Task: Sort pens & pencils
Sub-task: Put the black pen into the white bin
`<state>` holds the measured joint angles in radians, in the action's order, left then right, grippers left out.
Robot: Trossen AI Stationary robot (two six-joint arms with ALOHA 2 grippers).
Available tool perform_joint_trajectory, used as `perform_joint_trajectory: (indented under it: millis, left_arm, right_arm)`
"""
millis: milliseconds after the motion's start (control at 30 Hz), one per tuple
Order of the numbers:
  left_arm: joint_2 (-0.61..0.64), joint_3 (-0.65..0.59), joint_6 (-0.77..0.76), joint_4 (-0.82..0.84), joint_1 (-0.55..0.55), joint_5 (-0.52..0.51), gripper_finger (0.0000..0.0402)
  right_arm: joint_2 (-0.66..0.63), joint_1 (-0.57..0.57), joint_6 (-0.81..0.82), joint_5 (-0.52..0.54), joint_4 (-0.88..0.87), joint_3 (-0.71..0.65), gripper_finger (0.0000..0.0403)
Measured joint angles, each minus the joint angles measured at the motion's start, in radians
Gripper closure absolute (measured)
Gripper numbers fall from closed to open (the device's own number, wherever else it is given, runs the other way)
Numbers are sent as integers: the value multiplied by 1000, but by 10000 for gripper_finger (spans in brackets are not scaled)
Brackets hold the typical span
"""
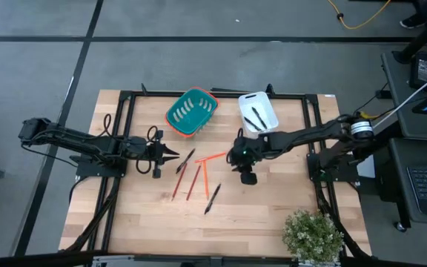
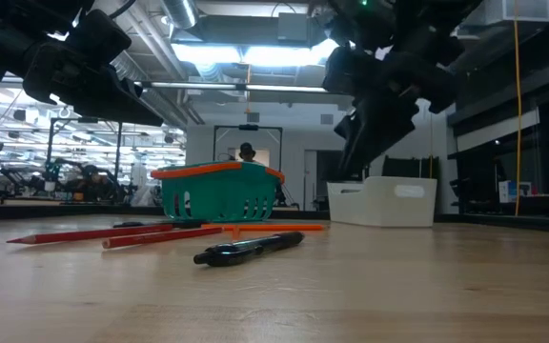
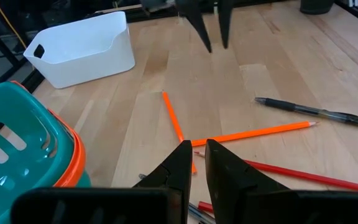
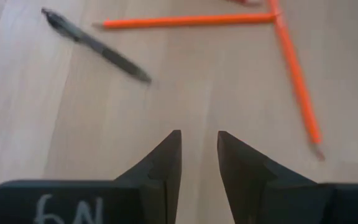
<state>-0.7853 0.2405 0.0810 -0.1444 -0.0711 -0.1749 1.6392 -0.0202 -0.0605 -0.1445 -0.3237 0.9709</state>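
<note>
The right tool (image 1: 245, 165) hangs over the middle of the tabletop (image 1: 273, 215), its two fingers a narrow gap apart with nothing between them. In the right wrist view bare wood shows through that gap, the loose black pen (image 4: 95, 45) lies ahead to one side, and the two orange pencils (image 4: 294, 74) meet in an L on the other.

From above, that pen (image 1: 212, 199) lies toward the near edge and a little left of the right tool, clear of everything else. Its long axis runs on a slant, the far end leaning right and the near end pointing to the near left. The right arm is the nearer one to it.

The left tool (image 1: 170, 155) sits at the left of the cluster with its fingers almost together, empty. Just beside its tips lies a second dark pen (image 1: 186, 160), slanted the same way. The two red pencils (image 1: 186, 183) lie side by side between the tools, long axes running near to far with a slight lean.

The white bin (image 1: 258, 111) at the far right already holds dark pens; the teal basket (image 1: 192, 111) stands to its left, and I cannot tell what it contains.

My reading is that the loose pen is the right arm's natural next pick, and the fingers would need to turn square across its slanted shaft.
</note>
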Motion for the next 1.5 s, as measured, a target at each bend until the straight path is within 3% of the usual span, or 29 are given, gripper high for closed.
perform_joint_trajectory:
  millis: [433,767,1500]
  left_arm:
    - [0,0,-27,0,1,0,360]
    - [0,0,-27,1,1,0,360]
    - [0,1,-27,0,1,0,360]
  right_arm:
    - [256,-78,-128,24,-250,343,298]
    - [353,-151,-162,74,-346,506,298]
    - [377,-200,-208,58,-250,538,298]
